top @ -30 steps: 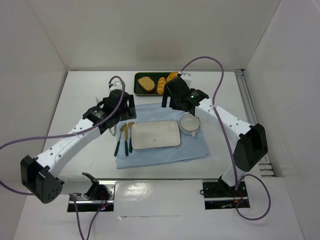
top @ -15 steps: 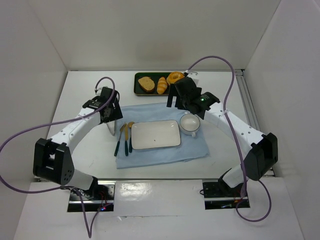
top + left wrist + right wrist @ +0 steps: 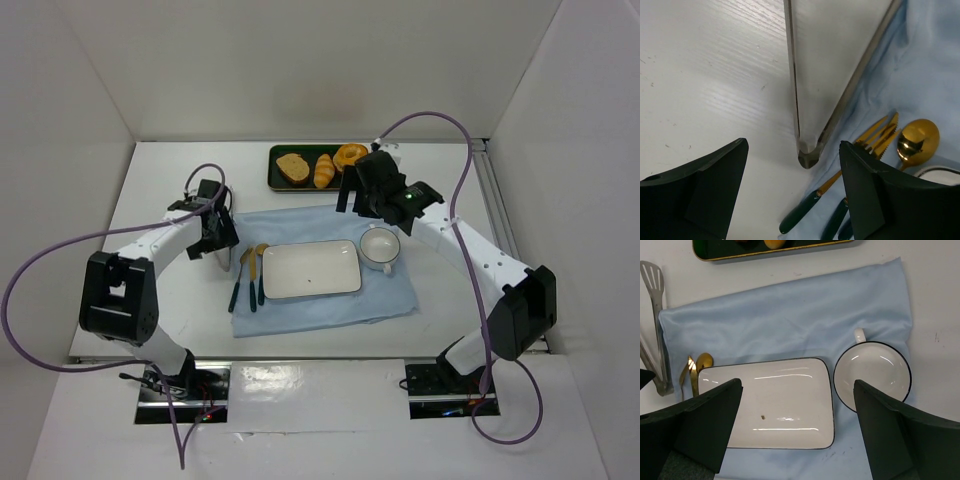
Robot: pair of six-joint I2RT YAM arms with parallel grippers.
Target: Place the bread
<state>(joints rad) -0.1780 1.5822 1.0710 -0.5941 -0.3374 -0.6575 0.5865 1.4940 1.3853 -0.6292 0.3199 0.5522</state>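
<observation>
The bread, a glossy golden ring bun, lies at the right end of the dark green tray at the back of the table. My right gripper hovers just in front of it over the far edge of the blue cloth. In the right wrist view it is open and empty, high above the white plate and cup. My left gripper is open and empty, low over the hinged end of metal tongs at the cloth's left edge.
A toast slice and a long roll share the tray. A gold fork, spoon and green handles lie left of the plate. The cup stands at its right. White walls close in three sides.
My left arm has pulled back to the left, its gripper now over the tongs. My right gripper has shifted slightly right, uncovering more of the bread.
</observation>
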